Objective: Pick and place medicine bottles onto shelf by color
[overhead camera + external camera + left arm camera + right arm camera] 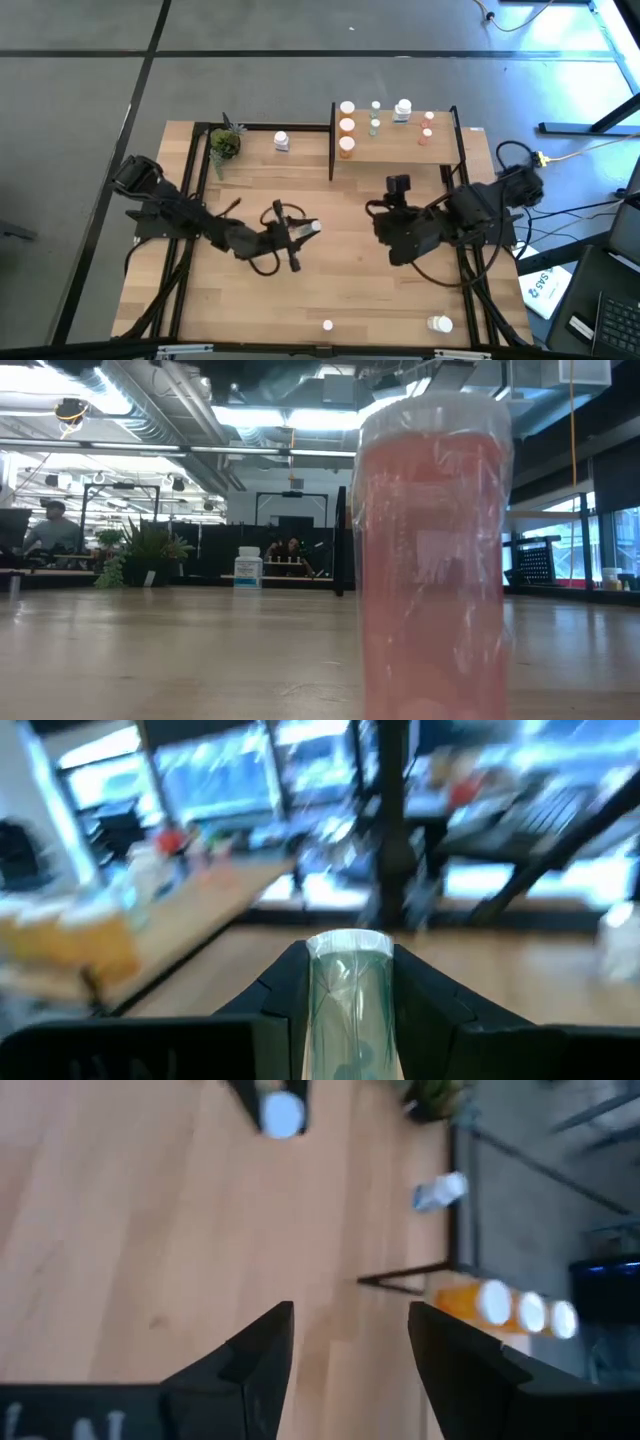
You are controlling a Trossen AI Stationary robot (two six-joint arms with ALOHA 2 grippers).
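Left tool (305, 231) sits over the table (340, 290) mid-left, pinching a pale green bottle (348, 1010) between its fingers (275, 995); white cap (315, 227) points toward the table's middle. Right tool (397, 188) hangs just in front of the shelf (400, 148), fingers (255, 1355) spread with nothing between them, bare table below. Shelf stands at the far edge, right of centre: three orange bottles (346, 126) in a column at its left end, then two green bottles (374, 118), a white bottle (402, 110), and pinkish bottles (427, 127) at the right. Off the shelf: a white-capped bottle (281, 141) on the table left of the shelf, near the plant (225, 145); a small capped bottle (327, 324) at the near edge; another bottle (439, 323) standing at the near edge, right. Low view is mostly filled by a pink bottle (432, 560) standing close to the camera. A seated person (50, 530) shows far back in the room.
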